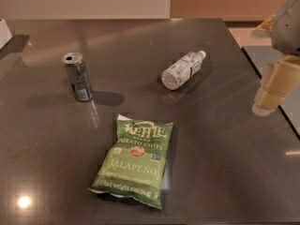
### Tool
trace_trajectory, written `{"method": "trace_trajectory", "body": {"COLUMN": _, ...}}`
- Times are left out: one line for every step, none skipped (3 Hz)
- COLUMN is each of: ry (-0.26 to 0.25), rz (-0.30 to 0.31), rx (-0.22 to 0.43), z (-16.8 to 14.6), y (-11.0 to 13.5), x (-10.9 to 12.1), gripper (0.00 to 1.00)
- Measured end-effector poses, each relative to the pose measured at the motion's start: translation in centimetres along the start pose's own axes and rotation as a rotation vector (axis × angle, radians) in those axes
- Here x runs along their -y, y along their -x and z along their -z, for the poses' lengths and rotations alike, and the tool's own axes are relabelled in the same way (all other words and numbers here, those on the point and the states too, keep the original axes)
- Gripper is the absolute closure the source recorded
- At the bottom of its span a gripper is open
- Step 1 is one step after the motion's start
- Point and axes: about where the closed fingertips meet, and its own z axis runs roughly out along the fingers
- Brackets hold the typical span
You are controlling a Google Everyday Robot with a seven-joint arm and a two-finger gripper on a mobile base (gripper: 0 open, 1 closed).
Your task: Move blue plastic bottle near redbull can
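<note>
The blue plastic bottle [182, 70] lies on its side on the dark table [225, 163], right of centre, with its white cap pointing to the back right. The redbull can [78, 76] stands upright at the left with its top open. The two are well apart. My gripper [271, 92], with beige fingers, hangs over the table's right edge. It is to the right of the bottle, apart from it, and holds nothing that I can see.
A green Kettle jalapeño chips bag [134, 160] lies flat in the front middle, between and in front of the can and the bottle. A white object [3, 32] sits at the far left edge. The table's right edge runs just beside the gripper.
</note>
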Motion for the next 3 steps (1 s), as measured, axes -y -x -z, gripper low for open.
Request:
{"method": "trace_trajectory", "body": {"ry": -0.001, "rz": 0.098, "rx": 0.052, "z": -1.2, "y": 2.1, "x": 3.1, "gripper": 0.0}}
{"method": "trace_trajectory", "body": {"ry": 0.041, "rz": 0.204, "rx": 0.09, "z": -3.5, "y": 4.2, "x": 5.9, "gripper": 0.0}}
{"method": "trace_trajectory", "body": {"ry": 0.107, "rz": 0.3, "rx": 0.107, "z": -6.9, "y": 5.8, "x": 8.6, "gripper": 0.0}}
